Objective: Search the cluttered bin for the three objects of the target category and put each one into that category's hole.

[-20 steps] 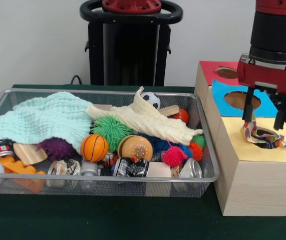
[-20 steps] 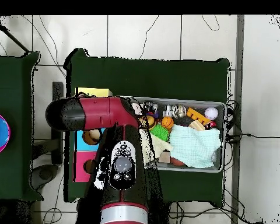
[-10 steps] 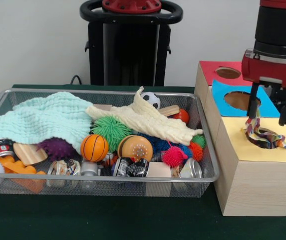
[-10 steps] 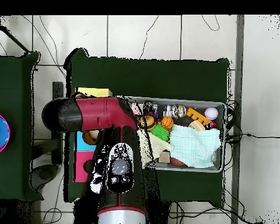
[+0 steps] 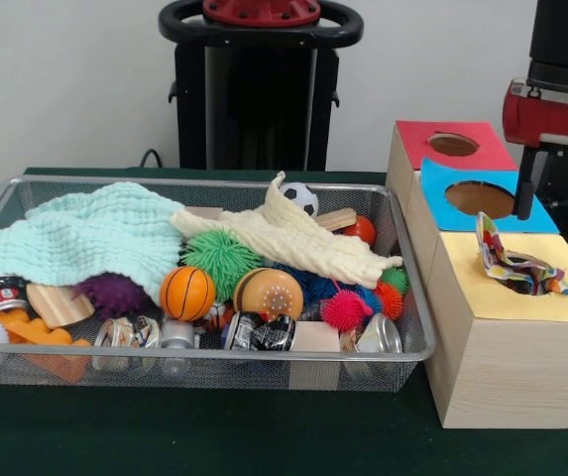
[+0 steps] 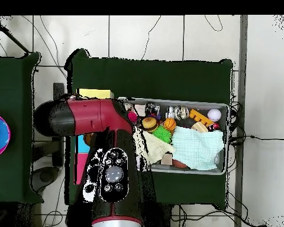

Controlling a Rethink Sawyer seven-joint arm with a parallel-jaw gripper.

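Gripper [image 5: 558,203] open and empty above the box [image 5: 507,327], patterned cloth [image 5: 517,268] half in the yellow hole at its 6 o'clock (draped on the rim, likely needs a push).

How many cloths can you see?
3. The mint green cloth lies at the bin's left, the cream cloth drapes across the toys in the middle, and the patterned cloth hangs half in the yellow hole. More may hide underneath.
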